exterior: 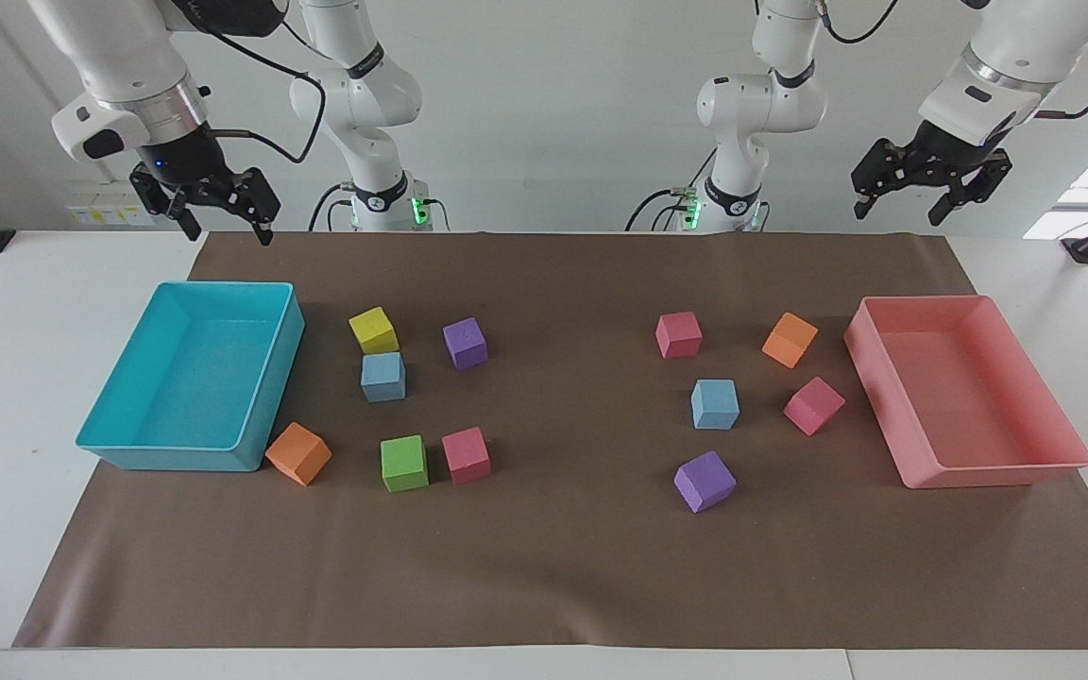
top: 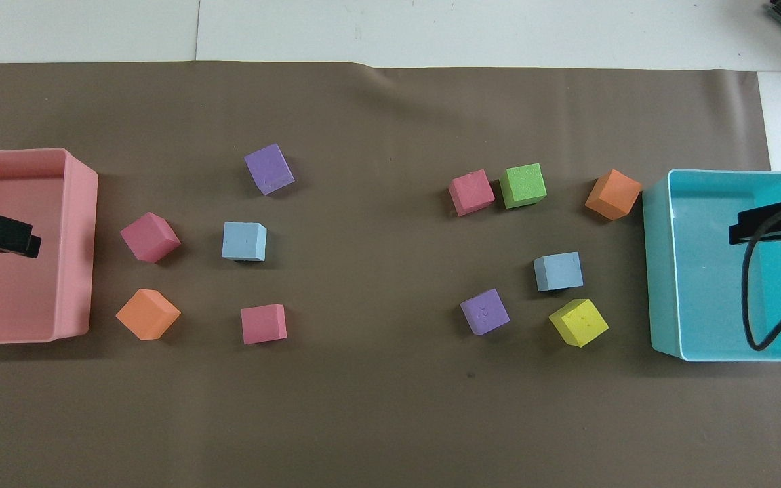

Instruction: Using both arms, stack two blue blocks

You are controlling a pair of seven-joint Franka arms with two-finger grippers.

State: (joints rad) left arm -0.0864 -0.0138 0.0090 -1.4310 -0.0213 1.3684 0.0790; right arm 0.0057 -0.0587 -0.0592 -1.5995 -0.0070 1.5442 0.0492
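Facing view shows my two blue blocks, both flat on the counter & well apart: blue block A toward the right arm's end, touching or just beside a yellow cube on its robot-ward side, purple cube near; blue block B toward the left arm's end, standing free between a pink cube & another purple cube. They look like foam, so prob. v. light, soft, a bit squashy, matte & not slippery; I'd judge a gentle pinch on two opposite flat sides, mid-height, is enough, w/o crushing. On A I'd take the faces clear of the yellow cube so a finger doesn't nudge it. B has room all round, easier pick. My right tool hangs high over the turquoise tray, fingers spread apart, holding nothing; my left tool hangs high over the pink tray, fingers likewise apart & empty. Neither block touched yet, stacking not begun.
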